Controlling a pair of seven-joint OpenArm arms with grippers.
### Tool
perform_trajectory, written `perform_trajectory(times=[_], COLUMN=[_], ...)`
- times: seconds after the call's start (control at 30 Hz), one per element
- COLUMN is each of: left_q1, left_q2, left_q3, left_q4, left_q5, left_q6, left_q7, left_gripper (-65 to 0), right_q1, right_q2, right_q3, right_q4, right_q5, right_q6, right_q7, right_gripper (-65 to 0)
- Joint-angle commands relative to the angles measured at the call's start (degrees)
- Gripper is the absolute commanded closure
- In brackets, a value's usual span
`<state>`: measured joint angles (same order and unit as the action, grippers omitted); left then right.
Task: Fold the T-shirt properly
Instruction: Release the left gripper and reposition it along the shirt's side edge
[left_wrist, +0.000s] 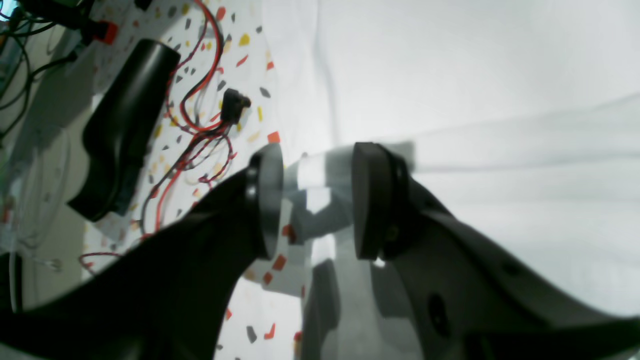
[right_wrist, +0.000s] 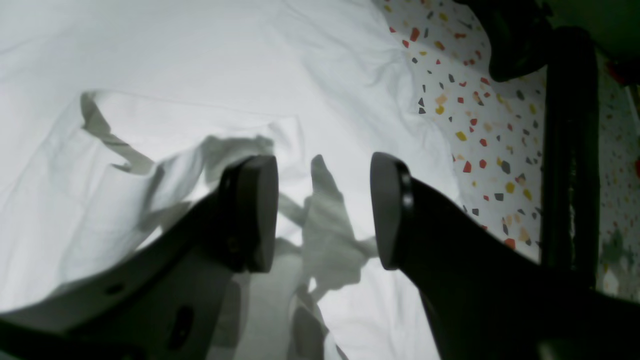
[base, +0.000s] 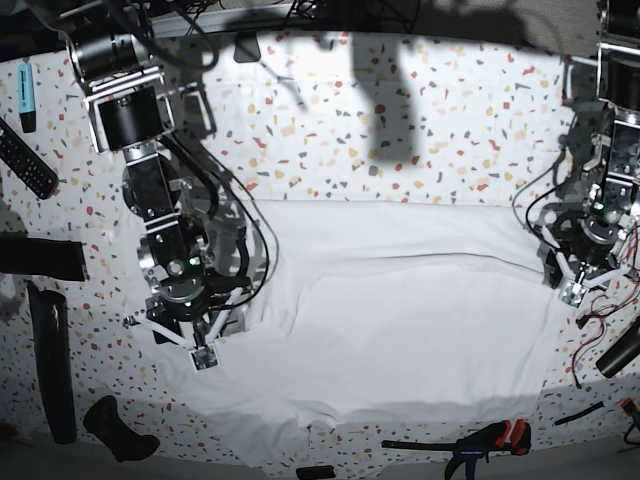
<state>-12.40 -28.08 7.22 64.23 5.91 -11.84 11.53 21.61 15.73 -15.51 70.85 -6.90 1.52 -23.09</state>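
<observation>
T-shirt (base: 400, 320) cloth, plain white and thin, lies spread across the middle of the terrazzo-speckled tabletop (base: 400, 130), reaching from one arm to the other in the base view, with a folded layer lying over its middle and a creased hem toward the near edge.

The right gripper (base: 190, 335) sits at the shirt's edge on the base view's left. Through the right wrist camera its 2 pads stand apart with nothing pinched between them (right_wrist: 324, 212); rumpled cloth lies just beneath the gap, a turned-over flap to one side, bare tabletop on the other.

The left gripper (base: 580, 272) hangs over the opposite edge of the shirt. In the left wrist view its jaws are parted too (left_wrist: 317, 200), empty, right above the line where white cloth meets the speckled top. Red and black wires (left_wrist: 200, 125) trail on the table nearby.
</observation>
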Motion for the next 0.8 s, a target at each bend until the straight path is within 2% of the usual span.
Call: perform_trajectory(times=[0.0, 0.13, 0.3, 0.43, 0.6, 0.67, 0.77], left_q1=[-1.60, -2.23, -6.01, -8.22, -6.62, -4.83, -1.27], left_q2=[-1.14, -1.11, -1.18, -2.21, -4.72, -5.42, -5.38], left_q3=[-0.37, -0.37, -0.37, -0.37, -0.37, -0.37, -0.37], left_q4=[0.70, -0.74, -7.28, -6.69, 4.37, 10.71, 19.91], left_q5=[-0.66, -1.03, -1.03, -1.07, -5.27, -10.05, -18.49], left_q6=[0.61, 0.44, 0.42, 0.46, 0.44, 0.39, 0.35], left_q7=[-1.95, -4.31, -4.70, 1.42, 3.17, 7.58, 18.03], left_gripper=[-22.8, -22.8, -22.8, -22.8, -22.6, -22.6, -22.6], right_q1=[1.70, 1.70, 1.70, 1.75, 1.73, 1.73, 1.70], right_q2=[0.31, 0.31, 0.31, 0.33, 0.33, 0.33, 0.33], right_q3=[0.28, 0.28, 0.28, 0.28, 0.28, 0.28, 0.28], right_q4=[0.92, 0.92, 0.92, 0.92, 0.92, 0.92, 0.92], right_q5=[-0.33, -0.33, -0.31, -0.35, -0.35, -0.35, -0.33], right_q6=[-0.44, -0.44, -0.44, -0.46, -0.46, -0.46, -0.46], right_q7=[0.94, 0.48, 0.48, 1.07, 1.62, 0.94, 0.24], right_gripper=[-29.7, -29.7, -29.7, -29.7, -29.7, -29.7, -29.7])
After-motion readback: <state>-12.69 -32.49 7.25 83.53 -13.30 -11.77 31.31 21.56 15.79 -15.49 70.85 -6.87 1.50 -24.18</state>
